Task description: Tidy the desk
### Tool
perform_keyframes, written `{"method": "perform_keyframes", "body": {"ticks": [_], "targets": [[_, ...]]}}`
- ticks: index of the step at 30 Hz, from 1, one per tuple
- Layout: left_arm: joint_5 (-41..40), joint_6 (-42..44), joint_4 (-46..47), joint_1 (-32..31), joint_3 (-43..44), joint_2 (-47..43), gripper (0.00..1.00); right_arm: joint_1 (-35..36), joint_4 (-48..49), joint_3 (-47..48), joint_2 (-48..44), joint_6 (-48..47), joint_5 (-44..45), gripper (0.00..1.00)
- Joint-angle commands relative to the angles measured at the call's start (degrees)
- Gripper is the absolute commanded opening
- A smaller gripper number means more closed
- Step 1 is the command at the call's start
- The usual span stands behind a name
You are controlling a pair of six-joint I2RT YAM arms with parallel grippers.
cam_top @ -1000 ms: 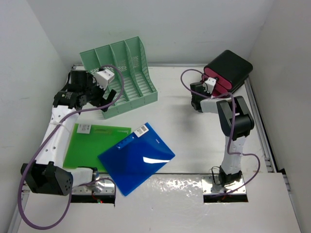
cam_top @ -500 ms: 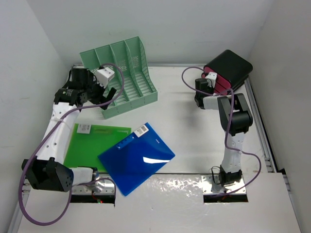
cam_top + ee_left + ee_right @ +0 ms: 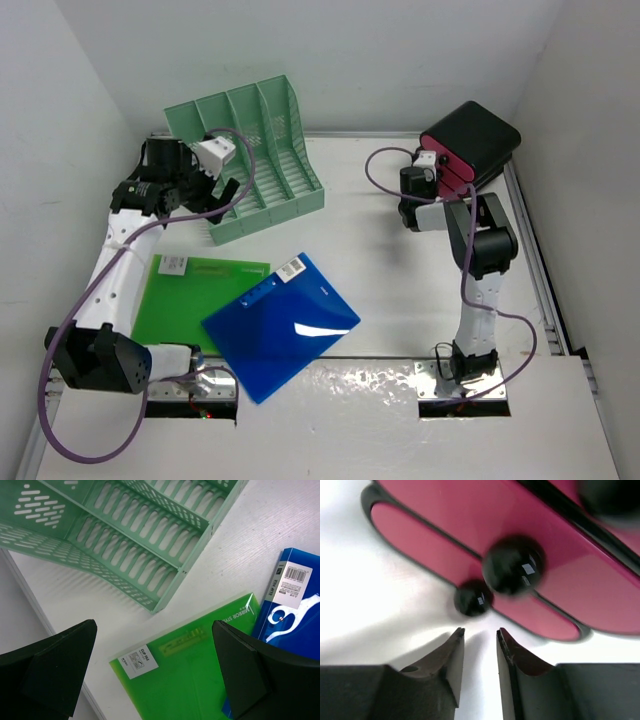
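The white table (image 3: 380, 270) lay flat beneath both arms and carried everything in view. The left arm (image 3: 118, 262) reached to the far left. The left jaws stood wide apart, holding nothing, above the front of the mint-green file rack (image 3: 262, 150) and the green folder (image 3: 185, 300). A blue folder (image 3: 285, 325) overlapped the green one's right edge. The right arm (image 3: 482, 250) pointed at the black-and-pink drawer box (image 3: 480, 138) in the far right corner. The right jaws were nearly together with a narrow gap between them, gripping nothing, just short of a small black knob (image 3: 473, 598) on a pink drawer front.
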Motion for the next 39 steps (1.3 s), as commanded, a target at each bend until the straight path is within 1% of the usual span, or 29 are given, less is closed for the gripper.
{"method": "perform_keyframes", "body": {"ticks": [1, 3, 4, 6, 7, 8, 9, 11, 12, 13, 14, 15, 18, 19, 20, 21, 22, 24, 25, 26, 27, 28, 29, 30, 31, 33, 35, 36, 39], "targets": [[3.1, -0.9, 1.1, 0.6, 1.6, 0.5, 1.0, 1.7, 7.0, -3.9, -8.1, -2.1, 0.2, 0.32], [4.4, -1.0, 1.5, 0.5, 2.2, 0.7, 1.0, 2.2, 5.7, -5.5, -11.6, -0.9, -0.1, 0.35], [4.4, -1.2, 1.8, 0.5, 2.3, 0.7, 0.99, 2.3, 3.2, -5.7, -12.7, -0.2, -1.6, 0.36], [4.4, -1.5, 1.9, 0.5, 2.6, 0.3, 1.0, 2.2, -0.5, -5.6, -16.6, 1.6, -3.7, 0.43], [4.5, -1.5, 1.3, 0.5, 2.4, 0.1, 1.0, 2.3, -5.1, -5.6, -18.0, 2.6, -5.8, 0.45], [5.4, -1.4, 1.1, 0.4, 1.9, -0.4, 1.0, 2.2, -7.4, -5.7, -19.5, 5.0, -7.2, 0.48], [6.0, -1.3, 0.9, 0.5, 1.4, -1.6, 1.0, 2.2, -10.8, -6.5, -22.6, 6.0, -8.8, 0.53], [7.8, -0.9, 0.6, 0.5, -0.6, -3.2, 1.0, 2.2, -13.9, -7.7, -25.9, 8.5, -14.6, 0.59], [8.3, -0.6, 0.5, 0.5, -1.3, -4.7, 1.0, 2.3, -17.8, -8.6, -27.3, 9.3, -16.7, 0.66], [8.9, -0.1, 0.1, 0.5, -1.8, -5.4, 0.99, 2.3, -20.1, -8.8, -30.1, 9.9, -20.5, 0.68], [10.3, 0.2, -0.4, 0.4, -2.6, -6.6, 1.0, 2.3, -22.9, -8.9, -31.3, 11.4, -22.2, 0.7], [11.4, 0.6, -1.0, 0.3, -2.8, -6.9, 1.0, 2.3, -28.6, -8.8, -32.6, 12.0, -24.0, 0.72], [15.9, 2.4, -5.7, -0.9, -1.9, -7.3, 1.0, 2.4, -38.7, -10.8, -38.5, 13.5, -31.3, 0.75], [16.9, 2.8, -6.4, -1.6, -1.7, -7.3, 1.0, 2.6, -39.4, -12.2, -40.2, 13.8, -33.8, 0.75], [19.2, 3.2, -7.3, -3.0, -1.2, -7.3, 1.0, 2.6, -39.8, -15.9, -43.5, 13.6, -39.2, 0.75], [20.3, 4.1, -8.9, -3.8, -1.1, -7.3, 0.99, 2.6, -41.5, -17.5, -45.1, 13.3, -41.5, 0.75], [21.2, 4.5, -9.5, -5.6, -1.3, -7.4, 1.0, 3.0, -43.0, -18.8, -46.7, 13.3, -42.5, 0.75], [19.8, 4.4, -10.5, -7.5, -2.1, -7.4, 0.99, 3.7, -45.0, -23.6, -52.3, 13.3, -42.9, 0.75], [16.6, 4.2, -10.5, -9.5, -3.6, -7.3, 0.99, 4.2, -44.5, -25.5, -54.4, 13.5, -44.5, 0.75], [14.8, 4.0, -10.6, -10.3, -4.4, -7.1, 0.99, 4.2, -43.5, -29.6, -58.6, 14.5, -45.8, 0.75], [12.9, 3.6, -10.7, -11.2, -5.4, -6.9, 0.99, 4.3, -40.6, -31.6, -60.6, 15.2, -48.5, 0.75], [9.8, 3.1, -11.4, -13.0, -7.2, -6.4, 0.98, 4.6, -38.8, -33.3, -62.2, 16.1, -49.8, 0.75], [8.4, 2.9, -11.9, -13.8, -8.2, -5.6, 0.97, 4.8, -36.8, -36.2, -63.6, 17.9, -50.9, 0.75], [7.3, 2.3, -12.8, -14.5, -9.2, -5.3, 0.97, 4.9, -32.7, -37.2, -64.9, 19.0, -53.2, 0.75], [5.7, 2.0, -12.9, -15.4, -11.4, -5.0, 0.97, 5.8, -30.8, -37.9, -64.9, 19.8, -54.5, 0.74], [4.8, 0.8, -11.7, -15.9, -14.0, -5.1, 0.97, 7.7, -26.0, -38.1, -62.7, 19.8, -56.7, 0.74], [3.7, -0.1, -10.3, -16.2, -17.8, -5.3, 0.97, 11.0, -22.0, -37.3, -59.8, 19.3, -57.8, 0.74], [3.3, -1.1, -9.1, -16.2, -18.6, -5.1, 0.97, 12.3, -18.1, -36.7, -55.9, 19.1, -58.7, 0.74], [1.6, -2.0, -7.0, -16.2, -19.7, -4.9, 0.97, 17.7, -14.2, -31.3, -47.9, 16.5, -63.7, 0.75]]}}
